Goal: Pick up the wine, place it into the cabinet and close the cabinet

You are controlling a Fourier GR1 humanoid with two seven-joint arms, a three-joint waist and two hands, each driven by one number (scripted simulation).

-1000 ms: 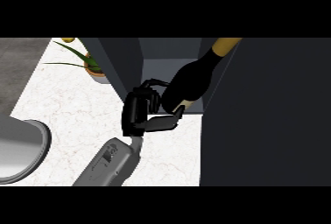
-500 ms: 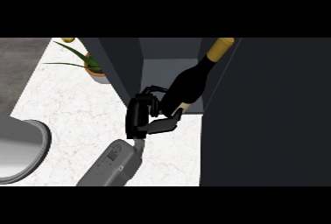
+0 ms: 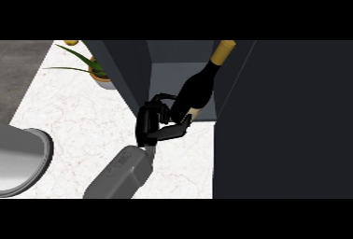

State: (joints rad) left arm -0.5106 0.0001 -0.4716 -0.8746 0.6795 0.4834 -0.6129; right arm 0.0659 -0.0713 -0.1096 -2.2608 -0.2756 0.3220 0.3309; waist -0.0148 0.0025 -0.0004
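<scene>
**Wine bottle at the cabinet, held by one hand**

Wine (image 3: 196, 91) is what the hand has. The bottle is dark, almost black, with a fat body and a thin neck. The top of the neck is wrapped in yellow-gold. A small pale band shows at the bottom end of the bottle. The bottle leans: its gold top points up and to the right, and its bottom end points down toward the hand.

The bottle is in the open front of the cabinet (image 3: 180, 70), over the grey floor inside it. Its gold top reaches the edge of the big dark door (image 3: 283, 121) on the right side. I cannot tell if the bottle rests on the cabinet floor or hangs just above it.

The black hand (image 3: 155, 123) is curled around the bottom end of the bottle, with its fingers bent over it and the thumb below. This hand comes up on a grey arm (image 3: 121, 172) from the lower edge. I cannot tell for sure which hand it is. Only one hand shows.

The counter (image 3: 76, 116) is white with thin marks like stone. A small plant (image 3: 93, 70) in an orange pot stands at the back left, beside the cabinet wall. A grey round thing (image 3: 21, 161) sits at the left edge.
</scene>
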